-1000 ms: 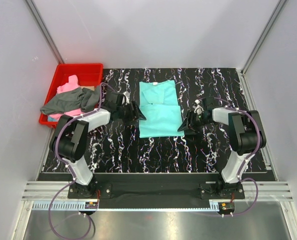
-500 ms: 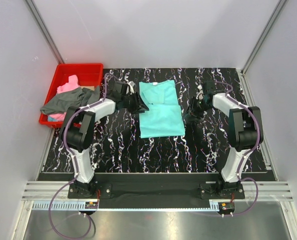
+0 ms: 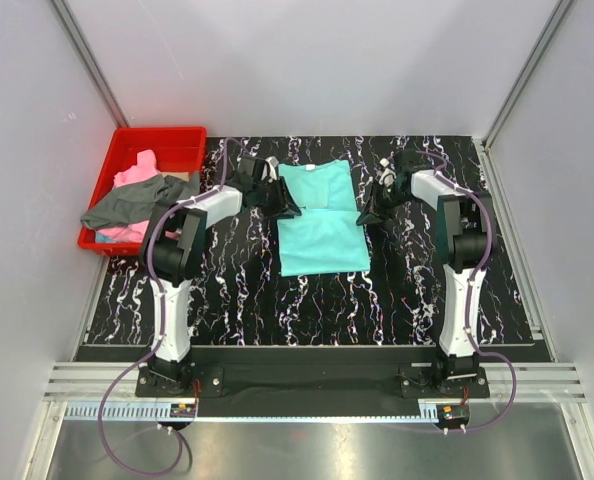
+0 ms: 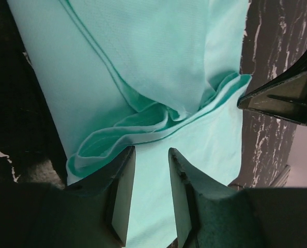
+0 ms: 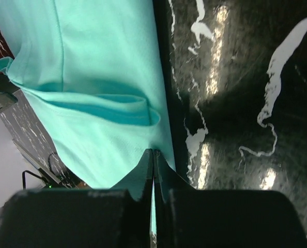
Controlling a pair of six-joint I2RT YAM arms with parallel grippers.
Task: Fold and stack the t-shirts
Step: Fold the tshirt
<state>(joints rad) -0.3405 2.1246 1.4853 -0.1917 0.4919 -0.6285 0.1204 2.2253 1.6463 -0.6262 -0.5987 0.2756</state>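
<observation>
1. White walls point(image 3: 307, 60) close in a black bench point(image 3: 417, 290) veined with white, and both arms reach from its near edge toward the far half
2. At the middle of the bench lies the teal t-shirt point(image 3: 322, 225), flat and folded into a narrow strip that runs from far to near; its neckline is at the far end and a cross edge cuts the strip about halfway along
3. At the shirt's left edge, close to that cross edge, sits the left hand point(image 4: 150, 155); it is released, its fingers point(image 4: 123, 196) standing apart with a narrow gap in which teal cloth shows, and a rolled hem lies just ahead of the tips; whether the fingers touch the fabric cannot be told
4. Opposite it, at the shirt's right edge, sits the right hand point(image 5: 153, 155); it is clenched, fingers pressed together with a thin sliver of teal caught between them, so it is grasping the shirt's edge just beside bare bench
5. At the far left stands a red bin point(image 3: 167, 140); the pink t-shirt point(image 3: 135, 172) is crumpled inside it, and the dark grey t-shirt point(image 3: 137, 205) is draped over the pink one and spills past the bin's rim, well apart from the teal one
</observation>
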